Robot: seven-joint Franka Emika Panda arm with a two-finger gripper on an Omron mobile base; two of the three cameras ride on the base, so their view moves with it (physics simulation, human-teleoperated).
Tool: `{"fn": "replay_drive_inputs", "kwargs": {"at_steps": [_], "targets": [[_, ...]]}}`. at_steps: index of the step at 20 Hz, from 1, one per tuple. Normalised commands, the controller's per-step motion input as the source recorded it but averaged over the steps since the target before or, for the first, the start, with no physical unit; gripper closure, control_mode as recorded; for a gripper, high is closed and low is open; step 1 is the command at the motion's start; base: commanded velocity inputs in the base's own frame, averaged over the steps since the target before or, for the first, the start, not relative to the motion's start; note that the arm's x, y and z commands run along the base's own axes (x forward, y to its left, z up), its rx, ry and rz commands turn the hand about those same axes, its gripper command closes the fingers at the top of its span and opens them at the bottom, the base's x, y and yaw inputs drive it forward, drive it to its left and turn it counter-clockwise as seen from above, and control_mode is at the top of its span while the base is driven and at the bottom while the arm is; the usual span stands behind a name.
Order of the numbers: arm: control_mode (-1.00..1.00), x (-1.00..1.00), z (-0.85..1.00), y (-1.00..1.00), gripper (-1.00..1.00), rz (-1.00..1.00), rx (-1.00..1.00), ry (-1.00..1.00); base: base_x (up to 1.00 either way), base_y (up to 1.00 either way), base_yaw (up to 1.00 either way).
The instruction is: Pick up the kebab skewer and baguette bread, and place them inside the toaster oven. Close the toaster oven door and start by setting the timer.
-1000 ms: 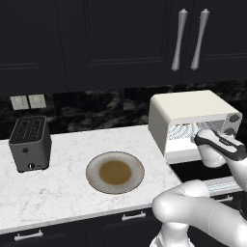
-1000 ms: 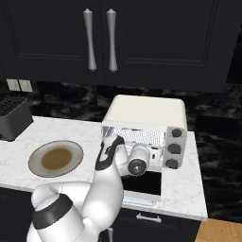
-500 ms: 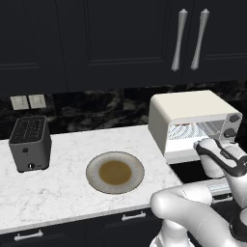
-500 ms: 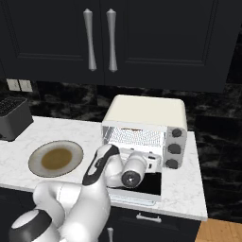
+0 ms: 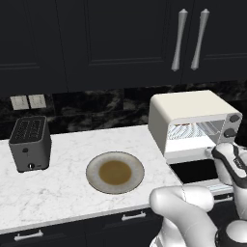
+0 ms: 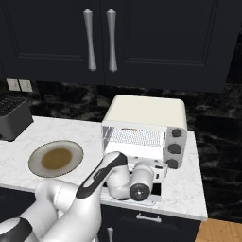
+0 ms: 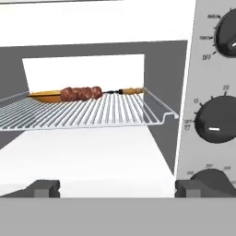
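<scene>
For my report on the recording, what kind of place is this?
A home kitchen, computer-rendered: a marble counter under dark cabinets, with a toaster oven, a slot toaster and a plate.

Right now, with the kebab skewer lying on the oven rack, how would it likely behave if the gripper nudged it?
The kebab skewer is a thin stick, so it likely stays stiff and light. Its rounded meat chunks rest on the wire rack, whose bars run front to back; it may roll or slide toward the baguette bread behind it rather than tip.
</scene>
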Motion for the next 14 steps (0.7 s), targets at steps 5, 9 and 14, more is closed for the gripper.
{"fn": "replay_drive_inputs", "kwargs": {"at_steps": [5, 9, 14], "targets": [[-1.00, -0.55, -0.01, -0.23, -1.00, 0.13, -0.01, 0.13, 0.00, 0.00, 0.00], [-1.00, -0.58, -0.14, -0.34, -1.00, 0.12, 0.00, 0.07, 0.00, 0.00, 0.00], [-1.00, -0.35, -0.21, -0.32, -1.00, 0.07, 0.00, 0.01, 0.00, 0.00, 0.00]]}}
